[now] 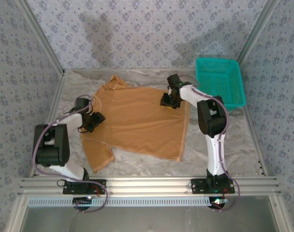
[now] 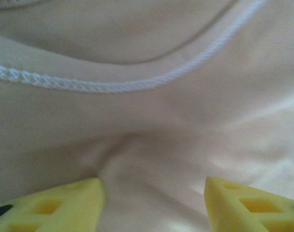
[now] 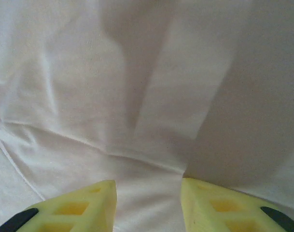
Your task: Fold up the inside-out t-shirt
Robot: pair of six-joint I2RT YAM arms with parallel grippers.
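1. One tan t-shirt point(image 1: 137, 121), spread under both grippers.
2. One teal basket point(image 1: 220, 82), just off the outer side of the right gripper point(image 1: 168, 100).
3. Two arms, I count: left arm point(image 1: 52, 145), right arm point(image 1: 212, 116).
4. Two grippers, counting the left gripper point(image 1: 96, 118).
5. Four yellow fingers: two point(image 2: 55, 205) on the left gripper, two point(image 3: 224, 203) on the right.

A robot-lab test cell — left arm point(image 1: 52, 145) and right arm point(image 1: 212, 121) bolted to an aluminium rail point(image 1: 151, 183) at the near edge, patterned backdrop panels point(image 1: 137, 29) walling a cloth-covered desk point(image 1: 229, 145).
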